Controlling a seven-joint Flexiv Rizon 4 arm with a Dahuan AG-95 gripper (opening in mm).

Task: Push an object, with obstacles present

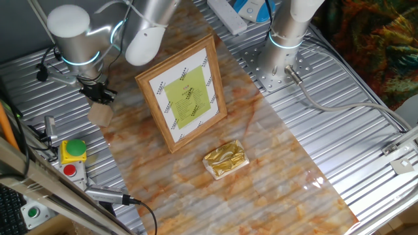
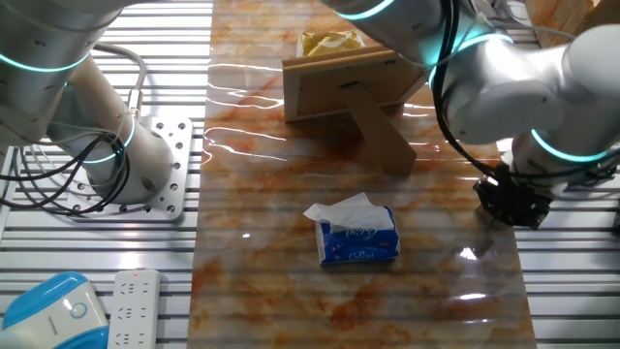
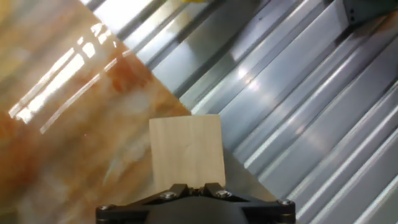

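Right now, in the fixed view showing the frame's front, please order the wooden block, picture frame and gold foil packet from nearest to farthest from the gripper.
1. Wooden block, directly below the gripper.
2. Picture frame, mid-table.
3. Gold foil packet, beyond the frame.

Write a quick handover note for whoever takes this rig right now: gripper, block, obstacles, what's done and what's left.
Gripper: right above the wooden block, jaws at its near edge in the hand view; they're shut.
Block: at the marbled mat's edge, beside the ribbed metal.
Obstacles: picture frame upright mid-mat; gold foil packet lying flat past it. Tissue pack behind the frame.
Done: gripper placed at the block.
Left: the push, steering clear of frame and packet.
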